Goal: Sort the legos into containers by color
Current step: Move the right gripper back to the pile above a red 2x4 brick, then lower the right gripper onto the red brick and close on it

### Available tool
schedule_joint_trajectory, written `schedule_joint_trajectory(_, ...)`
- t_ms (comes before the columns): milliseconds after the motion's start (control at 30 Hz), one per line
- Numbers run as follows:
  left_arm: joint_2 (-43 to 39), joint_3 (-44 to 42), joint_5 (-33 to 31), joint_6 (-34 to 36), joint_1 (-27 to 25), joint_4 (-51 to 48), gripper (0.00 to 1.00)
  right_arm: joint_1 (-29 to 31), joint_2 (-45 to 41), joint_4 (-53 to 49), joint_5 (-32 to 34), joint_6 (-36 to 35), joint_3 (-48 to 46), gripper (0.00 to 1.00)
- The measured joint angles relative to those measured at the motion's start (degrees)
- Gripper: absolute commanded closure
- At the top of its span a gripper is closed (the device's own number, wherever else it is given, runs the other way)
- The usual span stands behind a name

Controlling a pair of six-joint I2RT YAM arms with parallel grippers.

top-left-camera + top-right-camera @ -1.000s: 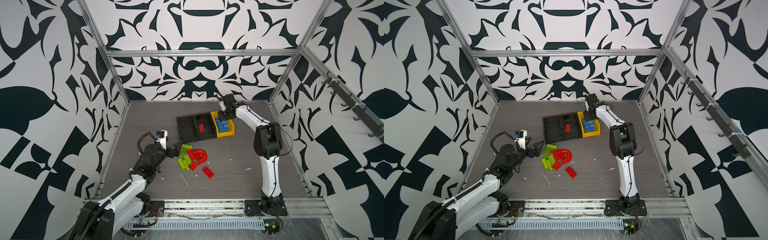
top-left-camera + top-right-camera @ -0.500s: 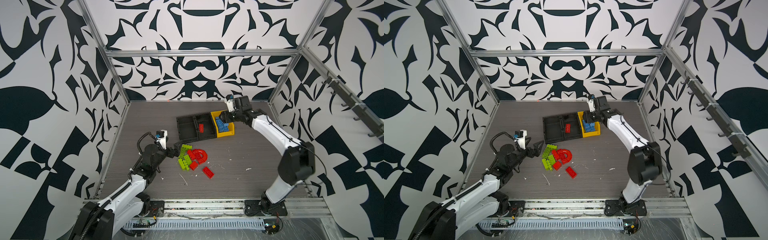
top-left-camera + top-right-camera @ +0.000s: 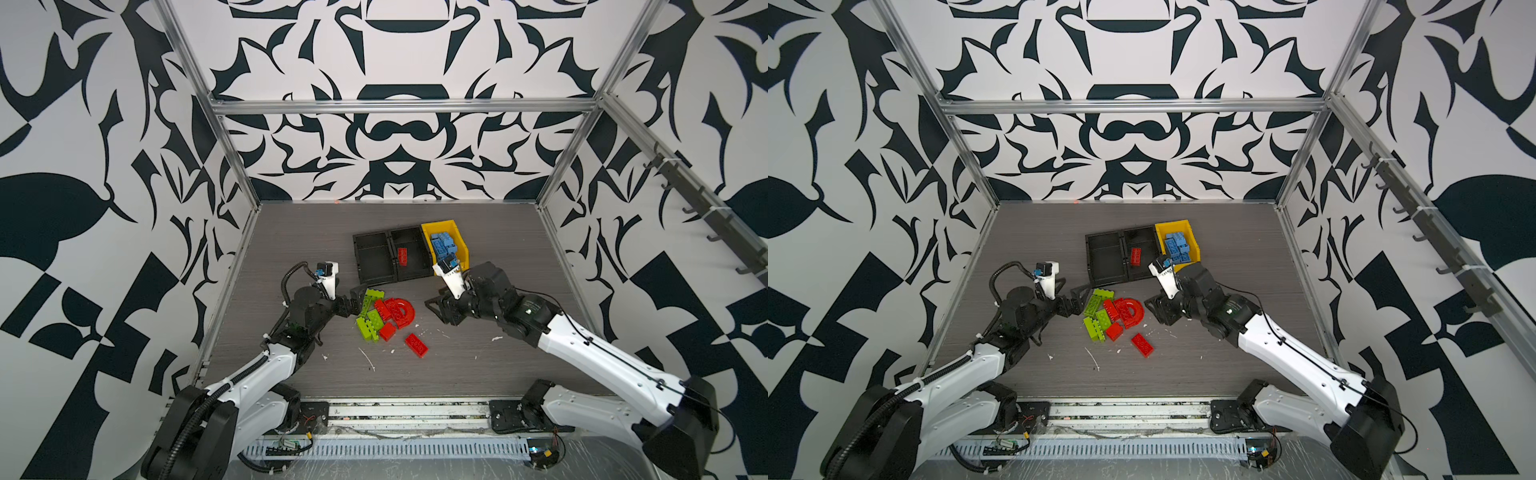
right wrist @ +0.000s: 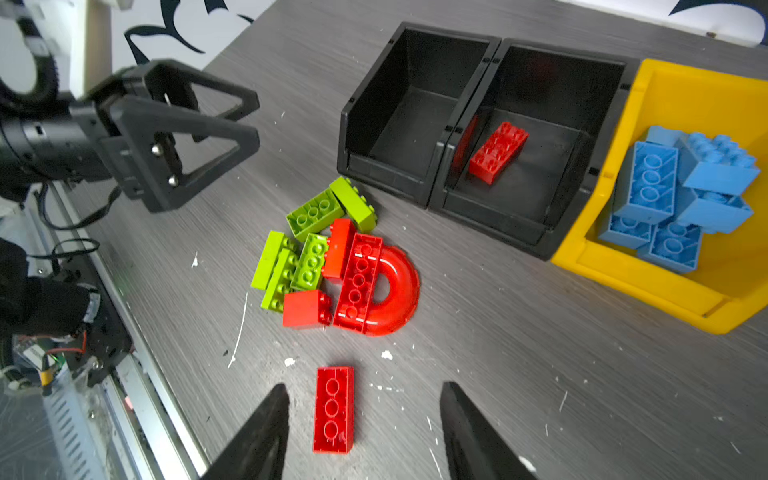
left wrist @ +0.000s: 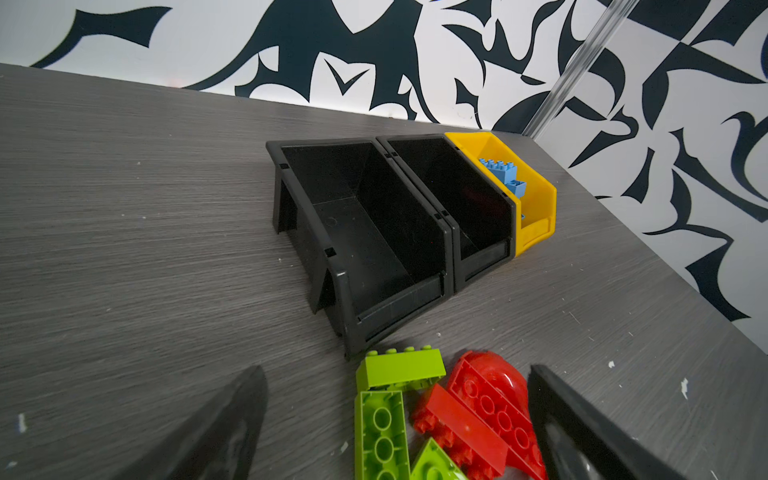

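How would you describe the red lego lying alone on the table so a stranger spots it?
Find the yellow bin at the back, then the heap of green and red legos in front of the black bins. Nearer the front edge lies one long red brick; unlike the heaped ones, it touches nothing.

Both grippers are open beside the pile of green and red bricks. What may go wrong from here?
1. The green bricks touch the red bricks, so the left gripper may grab or drag both colours.
2. The right gripper hovers close to the same pile; the two grippers might collide.
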Motion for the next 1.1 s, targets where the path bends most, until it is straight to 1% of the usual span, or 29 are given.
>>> schedule_joint_trajectory(200,1.53,0.57,0.66,-0.04,0.0,-0.09,0.0,2.67,-0.39,-5.51,3.43,-0.02,-0.63,0.39)
schedule_joint_trajectory(367,2.75,1.29,1.29,0.0,0.0,-0.15,0.0,4.11,1.33,-6.84,4.85,-0.04,-0.63,0.39)
schedule_joint_trajectory(467,2.73,1.29,1.64,-0.02,0.0,-0.11,0.0,5.49,4.2,-6.82,5.42,-0.02,-0.63,0.39)
schedule_joint_trajectory(700,2.64,1.29,1.9,-0.02,0.0,-0.13,0.0,12.92,10.56,-6.56,7.74,1.14,-0.63,0.39)
schedule_joint_trajectory(833,2.21,1.29,1.88,-0.07,0.0,-0.15,0.0,15.78,14.32,-5.22,9.4,2.71,-0.63,0.39)
schedule_joint_trajectory(1100,2.19,1.29,2.21,-0.48,0.0,-0.24,0.0,16.87,22.51,-3.06,11.08,3.63,-0.63,0.39)
